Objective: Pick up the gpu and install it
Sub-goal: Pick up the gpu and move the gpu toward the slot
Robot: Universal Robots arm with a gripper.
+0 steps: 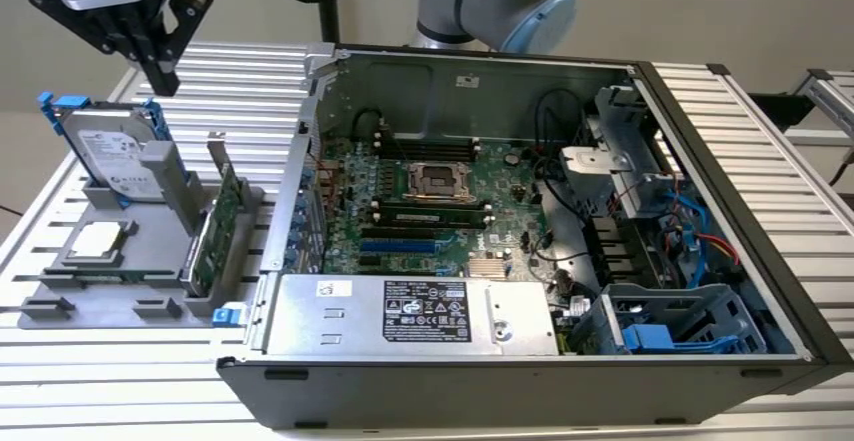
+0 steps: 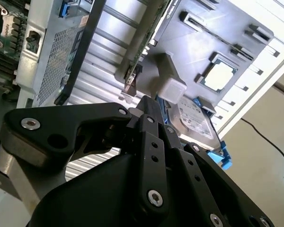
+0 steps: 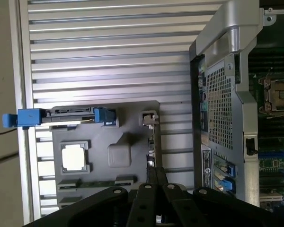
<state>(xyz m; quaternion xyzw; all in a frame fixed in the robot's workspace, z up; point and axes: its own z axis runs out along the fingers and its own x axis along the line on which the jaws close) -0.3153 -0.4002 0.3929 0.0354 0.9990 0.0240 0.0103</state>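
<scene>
**benchrat:** The biggest thing there was the open black computer case (image 1: 534, 393), sitting on the ribbed aluminium table (image 1: 240, 71). The green motherboard (image 1: 427, 191) and silver power supply (image 1: 400, 313) were showing inside. So where was the gpu?

**slot_two:** Outside the case. The gpu (image 1: 214, 229) stood on edge in the grey plastic holder (image 1: 134, 283) on the exterior view's left, just beside the case's metal wall, with a silver bracket rising at one end. A hard drive (image 1: 114, 156) in a blue frame stood upright in the same holder, and a square silver processor chip (image 1: 96, 243) lay flat near it.

**benchrat:** And the gripper?

**slot_two:** The black gripper (image 1: 162, 83) hung above the hard drive's side of the holder, fingers pressed together on nothing, well clear of the card. In both wrist views its black linkage hid part of the holder. The card was just a thin edge there, so the cooler face was hard to make out.
</scene>
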